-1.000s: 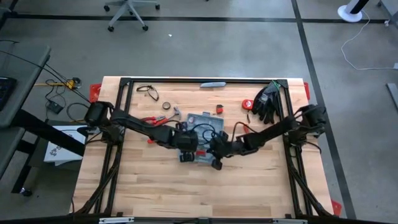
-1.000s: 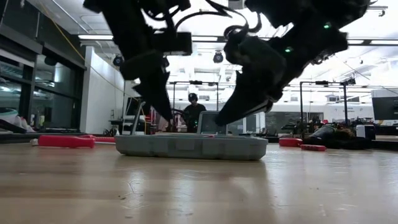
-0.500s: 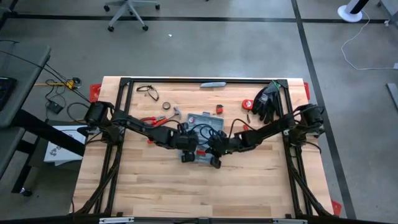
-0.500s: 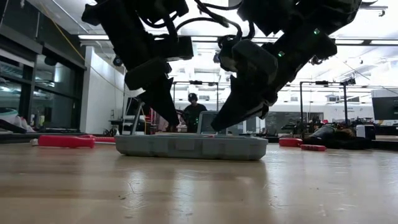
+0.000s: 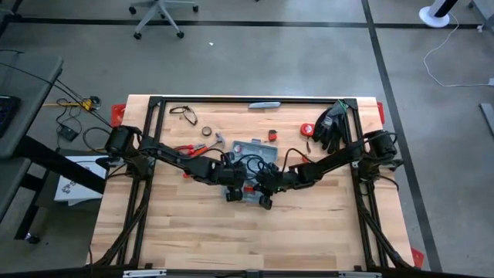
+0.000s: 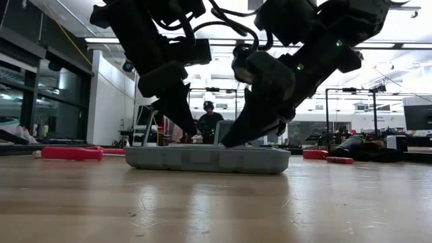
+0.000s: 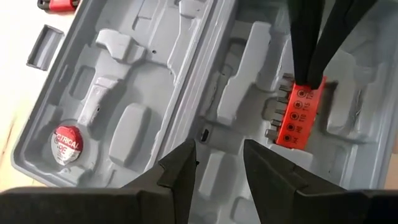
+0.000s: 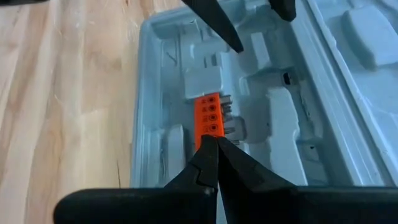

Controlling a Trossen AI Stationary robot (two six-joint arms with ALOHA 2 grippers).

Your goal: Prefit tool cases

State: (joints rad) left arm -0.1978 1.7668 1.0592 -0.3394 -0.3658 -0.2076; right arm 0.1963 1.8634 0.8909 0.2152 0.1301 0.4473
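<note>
Tool case (image 5: 251, 170) lies opened flat at mid-bench (image 5: 193, 232), moulded grey-blue wells facing up, both arms converged over it. An orange-red bit holder (image 7: 297, 118) with a row of bits sits in a well of one half; it is pressed at one end by the right gripper (image 8: 210, 144), jaws shut, tips on it. The left gripper (image 7: 217, 163) hovers over the hinge line just beside, jaws spread, nothing held. A round red-labelled item (image 7: 67, 141) is already seated in the other half.

Step in hand, judged: bit holder being seated in its recess. To be done well, the holder should be kept square to the recess, pressed flat, not tilted, and the press eased only once it is bedded; a skewed press could wedge it or shift the case. The left arm could be used to steady the case rim.

View differences: the high view shows only the layout — case under crossed arms, black gloves (image 5: 330, 127), red-handled pliers (image 5: 191, 149), a tape roll (image 5: 208, 130) and glasses (image 5: 182, 113) scattered toward the far edge — but the bit holder shows there as a red patch between the grippers. The low view shows the case shell (image 6: 208, 159) resting flat on the bench with both grippers dipping in from above, contents unseen; red tools lie beside, a person stands far behind. Only the wrist views show the wells and the shut jaws on the holder.
</note>
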